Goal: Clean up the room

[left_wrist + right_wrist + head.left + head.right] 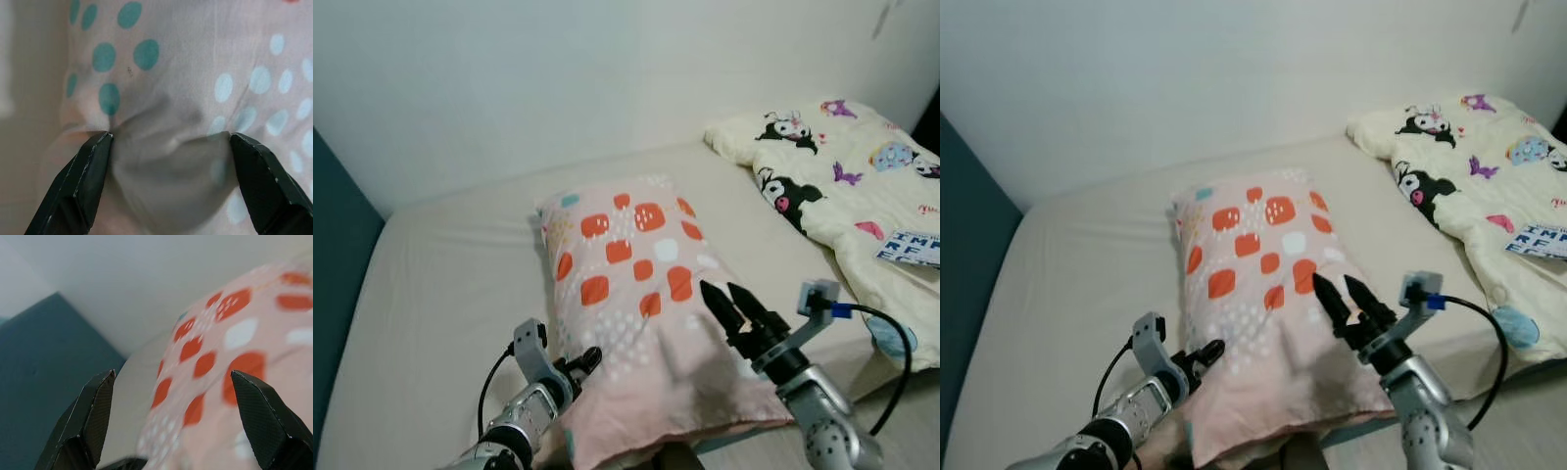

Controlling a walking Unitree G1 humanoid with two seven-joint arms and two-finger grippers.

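Now, centre of the frame: pink pillow (641,313) with orange and white patches, lying lengthwise on the beige bed (450,294), near end puffed up toward the camera. Down at lower left, left gripper (582,364) pushed into the pillow's near left edge, fingers spread, a fold of dotted cloth bunched between the two tips and touching both in the left wrist view. Teal and pale dots all over that patch of fabric. Silver left arm running off the bottom edge, black cable looping beside it.

Lower right of centre: right gripper (729,302) poised over the pillow's right side, black fingers (716,305) parted, pointing up the frame toward the orange patches. Whether the tips touch the cover, cannot tell. Small grey camera block (819,296) riding on the right wrist, black cable (891,352) arcing out to the right.

Further out, upper right: cream blanket (862,206) printed with cartoon characters, crumpled along the bed's right side and running down toward the lower right. A small printed card or paper (911,248) lying on it near the right edge; lettering too small to read.

Across the top: plain white wall (558,78). Far left edge: dark teal panel (333,264) standing against the side of the bed.
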